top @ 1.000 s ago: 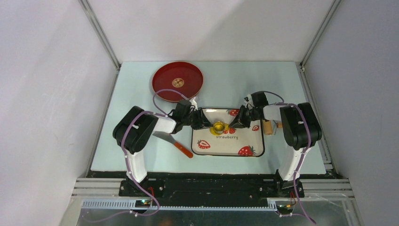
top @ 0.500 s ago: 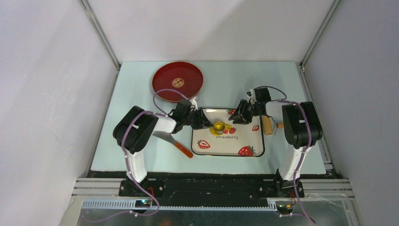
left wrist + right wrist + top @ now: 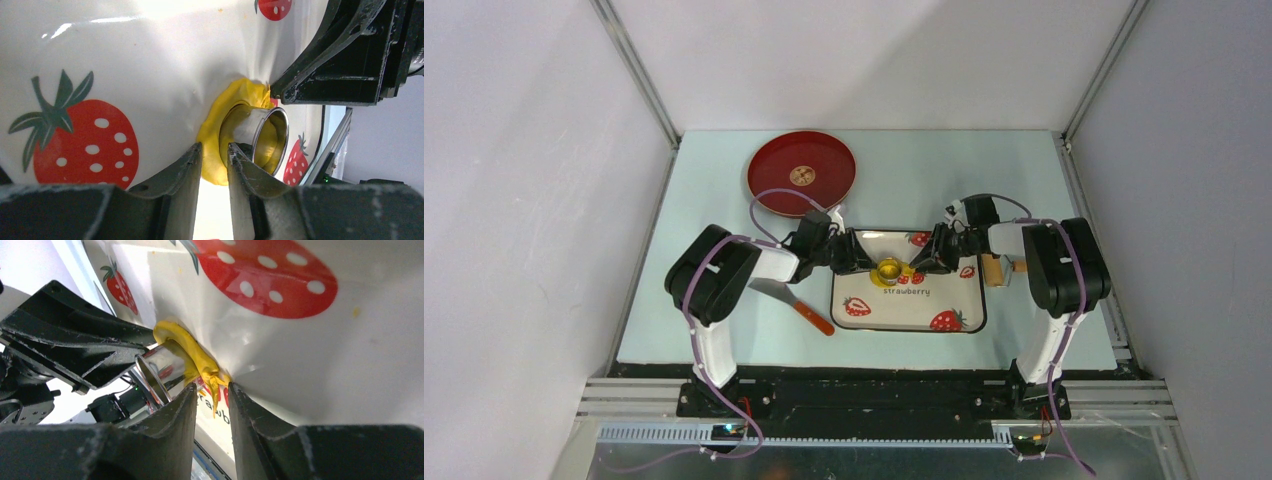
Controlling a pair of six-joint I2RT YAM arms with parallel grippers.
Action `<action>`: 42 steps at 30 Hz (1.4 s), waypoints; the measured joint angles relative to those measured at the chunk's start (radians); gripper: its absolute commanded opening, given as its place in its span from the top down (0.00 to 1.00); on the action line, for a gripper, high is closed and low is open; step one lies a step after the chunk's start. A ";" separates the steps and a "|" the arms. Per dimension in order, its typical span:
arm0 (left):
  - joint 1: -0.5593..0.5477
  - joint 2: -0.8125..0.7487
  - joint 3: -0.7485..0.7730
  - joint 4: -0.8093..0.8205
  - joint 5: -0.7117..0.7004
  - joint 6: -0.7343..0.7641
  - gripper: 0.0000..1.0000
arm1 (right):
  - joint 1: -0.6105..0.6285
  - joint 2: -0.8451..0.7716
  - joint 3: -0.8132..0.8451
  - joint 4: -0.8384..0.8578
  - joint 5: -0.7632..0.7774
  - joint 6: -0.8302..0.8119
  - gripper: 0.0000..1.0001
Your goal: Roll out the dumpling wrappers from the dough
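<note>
Opposed grippers at the dough, top and wrist views. The dough (image 3: pixel 222 112) lies as a flattened yellow collar on the strawberry-printed tray (image 3: pixel 924 305). A metal ring cutter (image 3: pixel 250 127) stands in it, its open end facing up off the tray.

The left gripper (image 3: pixel 215 150) has the dough straight ahead of its tips, with the cutter just beyond and slightly to one side. One of its fingertips (image 3: pixel 235 150) sits at or against the cutter's wall. Its fingers are drawn nearly together, leaving only a narrow slit. Dough shows through the slit, but whether anything is held cannot be told.

The right gripper (image 3: pixel 212 390) faces it from the far side of the cutter, so the dough lies between the two. Its fingers are equally close-set. A thin tail of the collar's edge hangs into the slit between them but is not yet pinched.

The free edge of the collar is at the right gripper's tips, making that arm the nearer one for peeling scrap outward, away from the cutter. The left gripper is placed to steady the cutter. No separate dumpling wrappers are visible; the yellow inside the cutter's bore may be one.
</note>
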 measured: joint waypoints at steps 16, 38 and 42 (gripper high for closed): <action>0.000 0.000 0.000 0.000 0.000 0.000 0.65 | 0.011 0.043 -0.019 0.089 -0.087 0.061 0.70; 0.000 -0.020 -0.017 0.002 -0.019 0.002 0.61 | 0.020 0.079 0.063 -0.008 -0.033 0.045 0.94; 0.000 -0.066 -0.042 -0.020 -0.060 0.016 0.52 | 0.029 0.073 0.098 -0.069 0.013 0.025 0.94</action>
